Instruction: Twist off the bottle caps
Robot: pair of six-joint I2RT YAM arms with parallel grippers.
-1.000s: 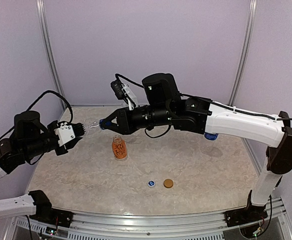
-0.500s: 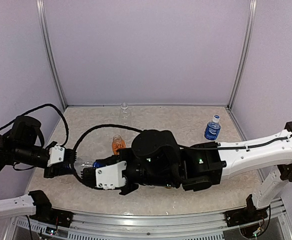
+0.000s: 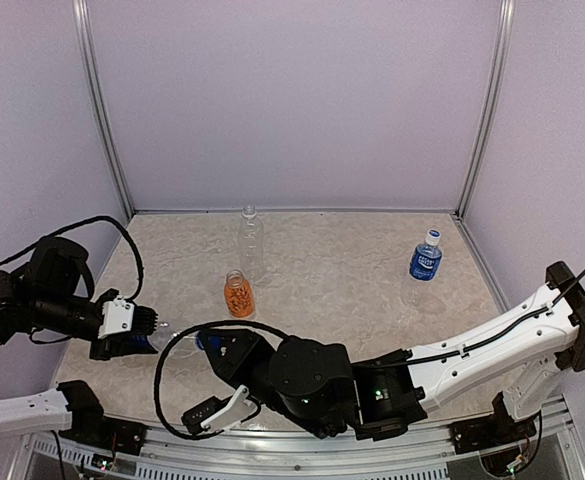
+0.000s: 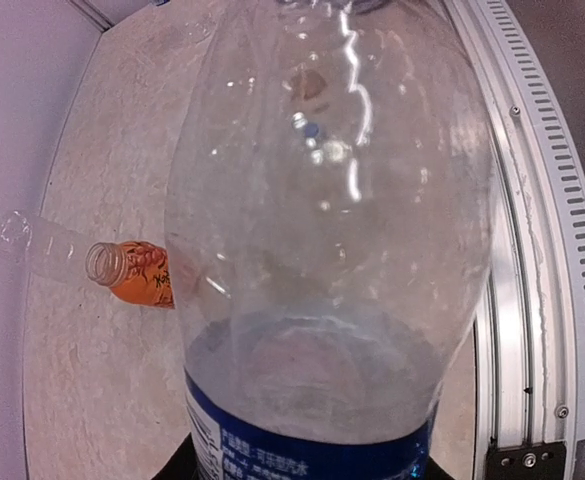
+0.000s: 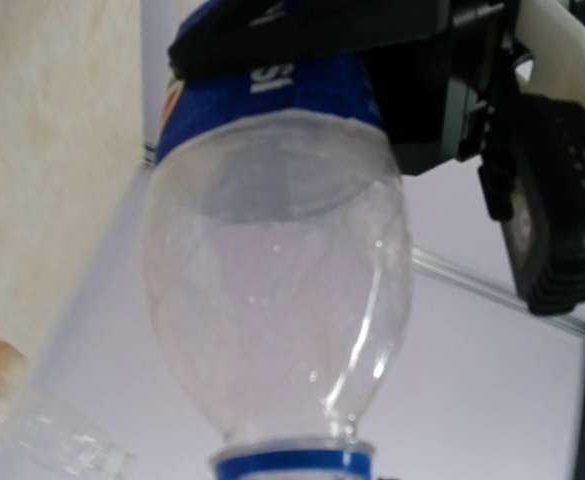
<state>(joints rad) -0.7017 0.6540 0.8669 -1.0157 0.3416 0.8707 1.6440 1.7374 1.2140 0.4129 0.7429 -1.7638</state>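
Observation:
My left gripper [image 3: 144, 328] is shut on the labelled body of the tall Pepsi bottle [image 3: 175, 336] and holds it lying sideways over the table's front left. The bottle fills the left wrist view [image 4: 322, 250]. My right gripper [image 3: 214, 346] is at its blue-capped end. In the right wrist view the bottle's neck ring [image 5: 292, 464] sits at the bottom edge and my right gripper's fingers are hidden. The short orange bottle [image 3: 238, 294] stands open. The clear unlabelled bottle [image 3: 249, 238] stands open and the bright-blue-label bottle [image 3: 426, 257] stands capped.
My right arm [image 3: 372, 388] lies low across the table's front edge. Through the held bottle, a brown cap [image 4: 310, 84] and a blue cap [image 4: 312, 128] show on the table. A metal rail [image 3: 302, 455] runs along the front.
Both arms have brought the Pepsi bottle from mid-air at the back left down to the front left. The right arm has swung low across the front and now hides the two loose caps.

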